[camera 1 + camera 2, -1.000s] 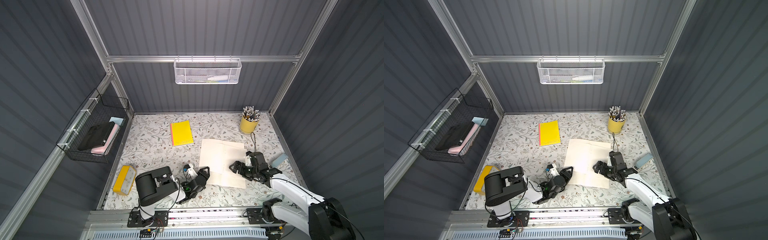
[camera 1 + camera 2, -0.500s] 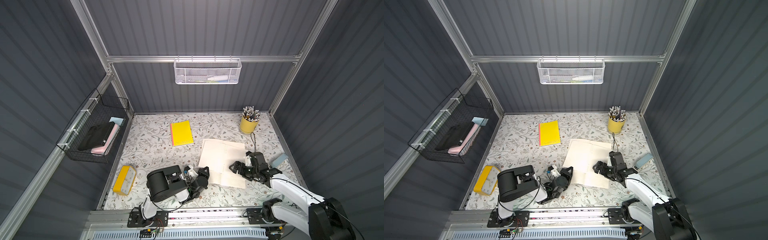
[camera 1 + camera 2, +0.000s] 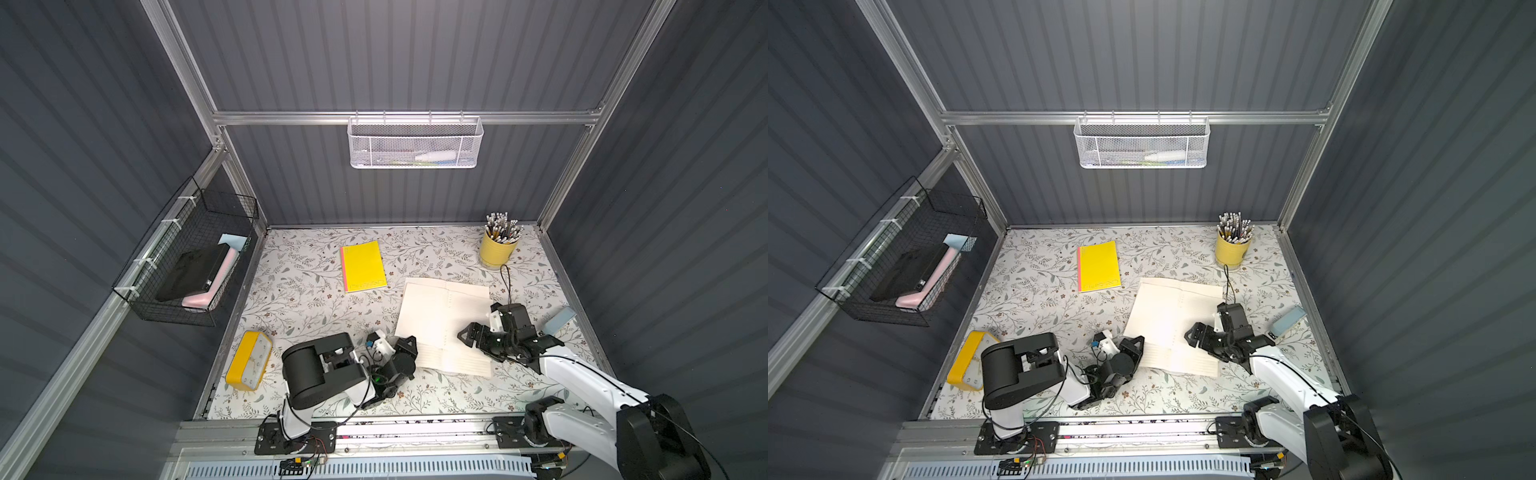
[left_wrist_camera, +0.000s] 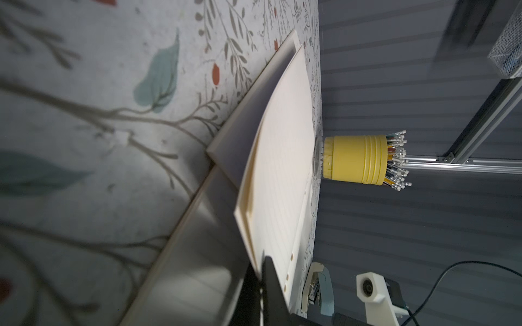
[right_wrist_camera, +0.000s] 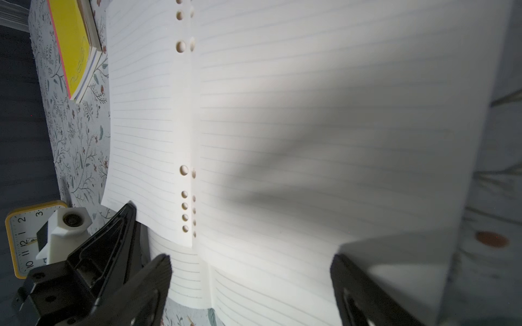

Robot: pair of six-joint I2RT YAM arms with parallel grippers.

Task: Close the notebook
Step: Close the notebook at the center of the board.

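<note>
The notebook (image 3: 444, 320) lies open on the floral surface (image 3: 307, 316), right of centre in the lower half of both top views, with its lined pages facing up. The left end effector (image 3: 410, 347) is at the notebook's lower left corner. Its jaws are together, clamped on the corner of the left-hand pages. In the left wrist view those pages bow up off the leaf beneath. The right end effector (image 3: 467, 336) reaches in from the right edge over the right-hand page with its jaws apart; I cannot tell whether they touch the paper. A closed yellow book (image 3: 363, 266) lies up and left of the notebook, apart from it. A cup of pencils (image 3: 497, 249) stands at the surface's upper right, and a clock (image 3: 249, 365) sits at its lower left.
</note>
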